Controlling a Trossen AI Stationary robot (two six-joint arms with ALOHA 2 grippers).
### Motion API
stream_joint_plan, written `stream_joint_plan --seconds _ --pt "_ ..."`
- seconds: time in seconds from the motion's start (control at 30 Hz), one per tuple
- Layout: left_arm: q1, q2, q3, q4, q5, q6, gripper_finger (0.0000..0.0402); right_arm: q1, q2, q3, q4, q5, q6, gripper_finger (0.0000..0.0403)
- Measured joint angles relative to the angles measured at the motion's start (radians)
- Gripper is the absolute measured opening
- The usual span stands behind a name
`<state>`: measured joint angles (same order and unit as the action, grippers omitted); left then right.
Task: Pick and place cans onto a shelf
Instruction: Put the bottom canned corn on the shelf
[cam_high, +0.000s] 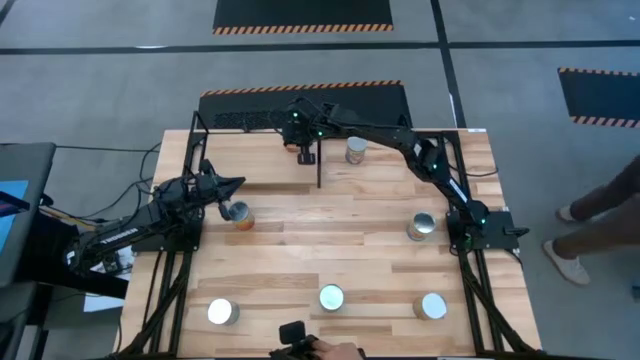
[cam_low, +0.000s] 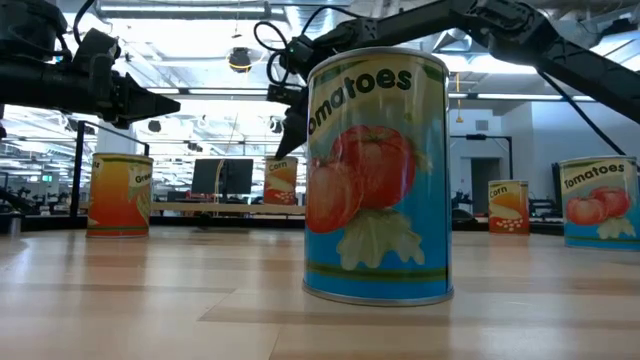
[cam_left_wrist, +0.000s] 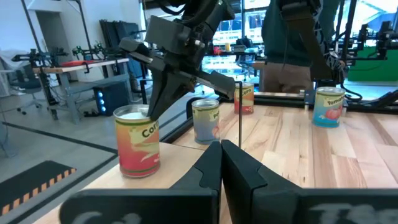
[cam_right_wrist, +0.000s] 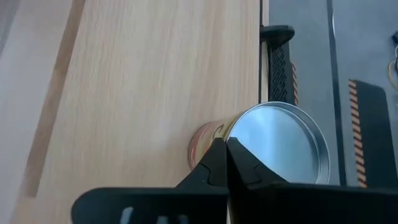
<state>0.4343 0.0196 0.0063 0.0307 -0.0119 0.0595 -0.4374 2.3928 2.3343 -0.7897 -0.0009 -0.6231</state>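
Observation:
My right gripper (cam_high: 305, 152), fingers shut, reaches over the far right part of the shelf (cam_high: 250, 160), a raised light board in a black frame. Its tips (cam_right_wrist: 227, 146) stand at the top of an upright orange corn can (cam_right_wrist: 280, 146) (cam_left_wrist: 137, 143) that rests on its base on the shelf. A second can (cam_high: 355, 150) stands on the table to its right. My left gripper (cam_high: 235, 185) waits shut and level at the table's left, just beyond another can (cam_high: 238, 213). Several more cans stand on the table, among them a tomato can (cam_low: 378, 175) near the front edge. My right gripper's shut fingertips (cam_left_wrist: 151, 112) stand at the rim of the corn can's silver top (cam_right_wrist: 249, 134), slanting down from the table's right and near side. Whether they touch the can I cannot tell. The can stands upright on the shelf.
A thin black post (cam_high: 320, 165) of the shelf frame rises between the shelf can and the can to its right. Cans stand at the right (cam_high: 422, 227) and along the near edge (cam_high: 222, 312) (cam_high: 331, 297) (cam_high: 433, 306). A person (cam_high: 590, 215) stands beyond the table's right side.

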Motion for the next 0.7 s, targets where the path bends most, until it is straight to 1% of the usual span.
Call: stream_joint_plan --seconds 0.33,0.57,0.7 --pt "0.0 0.0 0.0 0.0 -0.001 0.0 0.0 0.005 -0.009 0.021 0.002 0.009 -0.003 0.0005" --pt "0.0 0.0 0.0 0.0 -0.001 0.0 0.0 0.004 -0.009 0.021 -0.033 0.031 0.001 0.0006" --pt "0.0 0.0 0.0 0.0 -0.002 0.0 0.0 0.003 -0.009 0.021 -0.036 0.033 0.032 0.0007"
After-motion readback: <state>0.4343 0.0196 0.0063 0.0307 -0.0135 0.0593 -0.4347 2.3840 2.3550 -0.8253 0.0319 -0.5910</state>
